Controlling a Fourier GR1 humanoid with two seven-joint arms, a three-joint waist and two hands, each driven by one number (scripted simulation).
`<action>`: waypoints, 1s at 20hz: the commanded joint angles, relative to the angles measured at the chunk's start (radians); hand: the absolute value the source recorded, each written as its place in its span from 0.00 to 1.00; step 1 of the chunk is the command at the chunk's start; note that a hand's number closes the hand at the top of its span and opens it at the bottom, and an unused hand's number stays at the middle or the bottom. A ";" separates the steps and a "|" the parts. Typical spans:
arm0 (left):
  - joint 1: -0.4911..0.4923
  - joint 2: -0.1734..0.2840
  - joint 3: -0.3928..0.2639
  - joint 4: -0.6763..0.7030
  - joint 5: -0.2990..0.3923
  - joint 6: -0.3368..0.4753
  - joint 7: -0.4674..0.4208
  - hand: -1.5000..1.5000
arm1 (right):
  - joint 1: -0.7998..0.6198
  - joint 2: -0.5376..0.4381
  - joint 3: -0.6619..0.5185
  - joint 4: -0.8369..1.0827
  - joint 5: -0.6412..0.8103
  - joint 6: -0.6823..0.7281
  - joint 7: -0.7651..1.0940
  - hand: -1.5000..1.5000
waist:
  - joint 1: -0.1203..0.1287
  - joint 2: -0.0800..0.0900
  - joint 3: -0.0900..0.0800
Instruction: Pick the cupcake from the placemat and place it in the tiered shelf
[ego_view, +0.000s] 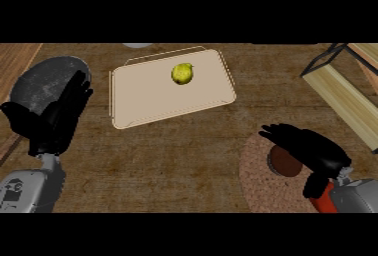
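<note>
The cupcake (283, 162), a brown round shape, sits on a round cork-coloured placemat (266, 192) at the lower right. My right hand (314, 150) is over the mat just right of the cupcake. Its fingers reach past the cupcake's top side and its thumb points down beside it, and they are not closed round it. The tiered shelf (341, 95), light wood boards in a black frame, stands at the upper right, partly cut off by the view's edge. My left hand (53, 120) rests open at the left, fingers up.
A beige tray (155, 97) lies at the upper middle with a yellow lemon (182, 73) on it. A dark grey round plate (37, 82) lies at the far left, partly under my left hand. Bare wooden counter (170, 165) stretches between the two hands.
</note>
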 joint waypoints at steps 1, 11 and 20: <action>-0.020 0.006 0.028 0.025 0.001 -0.033 -0.001 0.50 | -0.031 0.014 0.003 0.133 0.054 -0.043 -0.072 0.00 | 0.000 0.001 0.000; -0.034 -0.031 0.021 -0.007 -0.031 -0.020 0.039 0.50 | -0.086 0.046 -0.013 0.248 0.128 -0.223 -0.233 1.00 | 0.001 0.001 0.000; -0.001 -0.022 0.054 0.010 -0.028 -0.028 0.008 0.50 | 0.278 0.295 0.123 -0.120 0.238 -0.203 0.214 1.00 | -0.042 -0.009 -0.002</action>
